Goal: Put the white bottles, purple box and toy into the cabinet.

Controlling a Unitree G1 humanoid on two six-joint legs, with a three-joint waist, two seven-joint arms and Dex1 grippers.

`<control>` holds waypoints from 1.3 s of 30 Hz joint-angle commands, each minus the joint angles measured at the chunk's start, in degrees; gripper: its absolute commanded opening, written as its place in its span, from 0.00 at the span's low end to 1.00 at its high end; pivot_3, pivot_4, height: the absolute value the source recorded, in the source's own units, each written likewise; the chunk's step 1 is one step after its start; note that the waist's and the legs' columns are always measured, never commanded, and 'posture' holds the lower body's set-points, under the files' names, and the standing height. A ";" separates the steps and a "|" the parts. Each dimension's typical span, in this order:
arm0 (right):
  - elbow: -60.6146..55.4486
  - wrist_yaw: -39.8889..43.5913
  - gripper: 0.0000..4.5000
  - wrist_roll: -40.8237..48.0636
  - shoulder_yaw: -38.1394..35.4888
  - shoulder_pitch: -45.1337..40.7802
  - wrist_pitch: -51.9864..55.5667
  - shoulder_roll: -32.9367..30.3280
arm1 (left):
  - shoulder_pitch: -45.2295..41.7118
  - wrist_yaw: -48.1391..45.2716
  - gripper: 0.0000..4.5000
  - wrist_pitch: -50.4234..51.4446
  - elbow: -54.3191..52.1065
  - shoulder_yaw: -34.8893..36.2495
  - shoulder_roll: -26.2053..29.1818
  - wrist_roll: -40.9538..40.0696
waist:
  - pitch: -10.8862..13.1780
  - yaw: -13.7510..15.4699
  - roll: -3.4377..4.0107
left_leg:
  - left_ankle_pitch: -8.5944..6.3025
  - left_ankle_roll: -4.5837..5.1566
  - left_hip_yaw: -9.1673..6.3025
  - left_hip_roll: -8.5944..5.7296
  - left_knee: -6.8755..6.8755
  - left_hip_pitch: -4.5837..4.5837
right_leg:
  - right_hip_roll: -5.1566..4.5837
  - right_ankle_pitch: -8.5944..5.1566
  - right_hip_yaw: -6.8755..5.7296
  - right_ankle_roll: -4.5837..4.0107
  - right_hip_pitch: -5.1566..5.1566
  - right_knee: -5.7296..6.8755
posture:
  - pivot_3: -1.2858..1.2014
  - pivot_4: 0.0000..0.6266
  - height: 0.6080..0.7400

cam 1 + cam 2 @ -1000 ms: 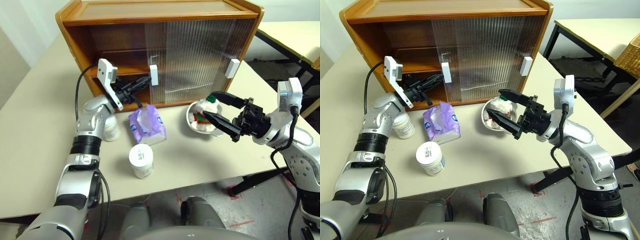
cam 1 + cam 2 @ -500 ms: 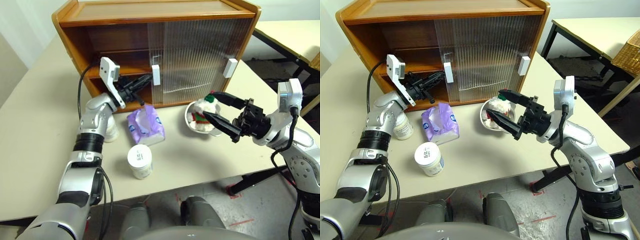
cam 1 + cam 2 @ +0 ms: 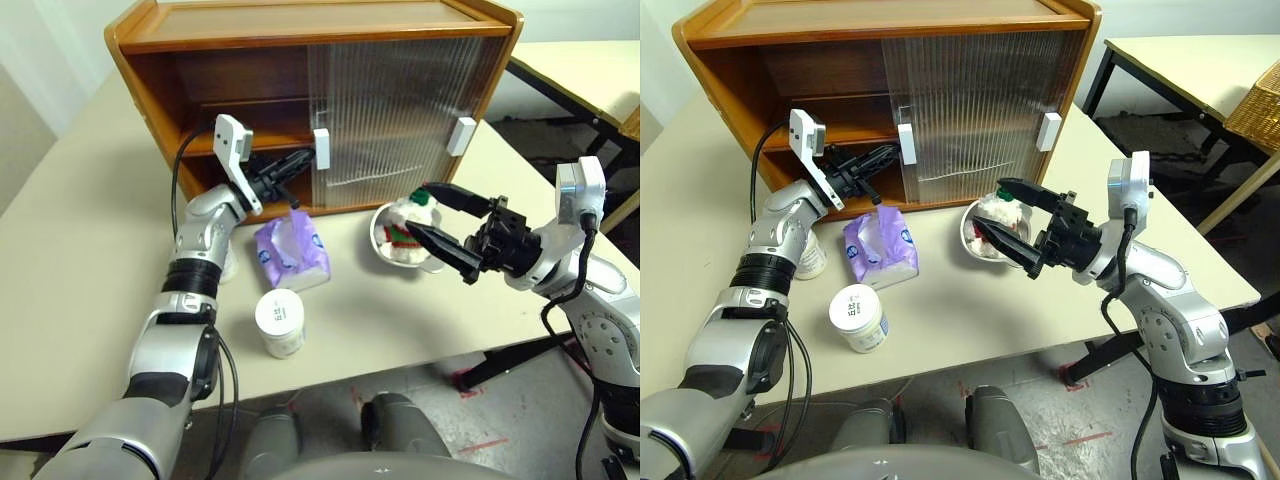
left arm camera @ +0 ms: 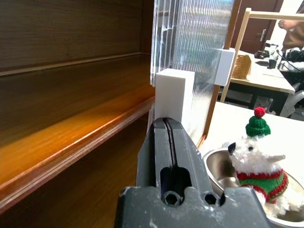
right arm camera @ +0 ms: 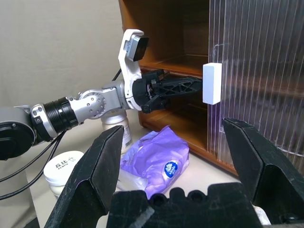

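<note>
My left gripper (image 3: 297,160) (clenched, empty) meets the door handle (image 3: 322,149) just ahead; right gripper (image 3: 431,216), released, hovers near the toy (image 3: 410,226).

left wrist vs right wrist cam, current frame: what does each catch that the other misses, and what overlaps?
Left wrist: the toy sitting in a metal bowl.
Right wrist: the purple box, two white bottles, and the open right tool.
Both: the shut left tool with its tip at the white door handle, the ribbed door and the cabinet shelf.
</note>
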 commanded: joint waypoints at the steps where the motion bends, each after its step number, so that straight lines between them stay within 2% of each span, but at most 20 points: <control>1: -0.48 0.01 1.00 -0.38 -0.32 -0.30 -0.77 0.01 | -1.48 -0.28 0.01 -0.90 1.75 -0.63 -0.79 1.12 | 0.00 -0.01 0.00 | 0.00 0.00 0.00 0.00 0.00 0.00 | 0.00 0.00 0.00 0.00 0.00 0.00 | 0.47 0.00 1.00; 11: -0.34 -0.05 1.00 -0.47 -0.14 -0.64 -0.78 0.06 | -2.21 -0.25 0.01 -1.87 3.59 -0.47 -2.00 1.44 | 0.00 0.22 0.00 | 0.00 -0.01 0.00 -0.01 0.00 -0.02 | -0.01 0.00 -0.01 0.00 0.00 -0.01 | 0.47 0.00 1.00; 16: 0.04 0.26 1.00 -0.54 0.09 -0.75 -0.84 0.09 | -1.06 -0.49 0.01 -1.09 0.65 0.45 -1.25 0.29 | 0.00 0.22 0.00 | 0.00 0.00 -0.01 -0.01 0.01 -0.03 | -0.01 0.01 -0.01 0.02 0.00 -0.02 | 0.47 0.00 1.00; 33: 4.59 3.76 1.00 -1.21 2.06 -4.42 -0.99 0.54 | 7.28 2.60 0.01 10.43 -23.14 4.66 5.67 -5.96 | 0.00 0.63 0.00 | 0.06 0.10 -0.01 0.05 -0.01 0.01 | -0.01 0.04 0.04 0.04 0.00 0.00 | 0.51 0.00 1.00; 36: 5.49 4.44 1.00 -1.10 2.62 -5.08 -0.85 0.64 | 9.22 2.66 0.15 15.14 -29.01 7.02 8.84 -9.49 | 0.00 0.67 0.01 | 0.07 0.12 -0.01 0.08 -0.03 0.02 | 0.00 0.04 0.04 0.03 0.00 0.00 | 0.52 0.00 1.00; 39: 6.57 5.25 1.00 -1.17 3.20 -5.79 -0.86 0.81 | 12.89 0.80 0.39 18.84 -34.52 8.45 12.96 -12.33 | 0.02 0.67 0.03 | 0.07 0.12 -0.01 0.09 -0.05 0.05 | 0.00 0.04 0.05 0.03 0.00 0.02 | 0.53 0.00 1.00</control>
